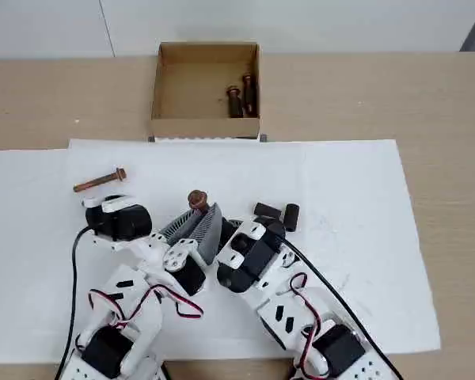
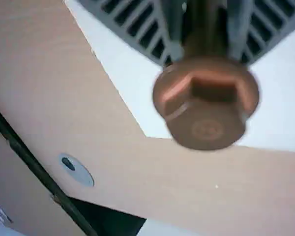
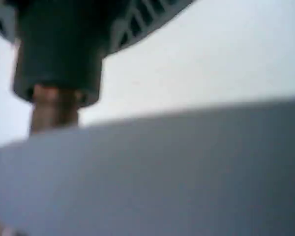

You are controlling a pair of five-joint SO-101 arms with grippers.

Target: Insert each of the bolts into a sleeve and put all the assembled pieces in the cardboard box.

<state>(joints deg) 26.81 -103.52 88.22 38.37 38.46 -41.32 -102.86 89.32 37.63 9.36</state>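
My left gripper (image 1: 195, 215) is shut on a copper bolt (image 1: 196, 199), whose hex head (image 2: 206, 103) sticks out beyond the grey ribbed fingers (image 2: 128, 24). Right beside it, my right gripper (image 1: 222, 231) is shut on a black sleeve (image 3: 59, 54). A copper shank (image 3: 53, 107) pokes out of that sleeve's end. A second bolt (image 1: 100, 180) lies loose on the white sheet to the left. Two loose black sleeves (image 1: 267, 210) (image 1: 290, 216) lie just right of the grippers. The cardboard box (image 1: 206, 125) at the back holds two assembled pieces (image 1: 241, 96).
A white paper sheet (image 1: 348, 206) covers the middle of the wooden table (image 1: 427, 103). Both arms' bodies and cables crowd the front edge. A blurred grey surface (image 3: 177, 167), which may be the other gripper's finger, lies close in the right wrist view.
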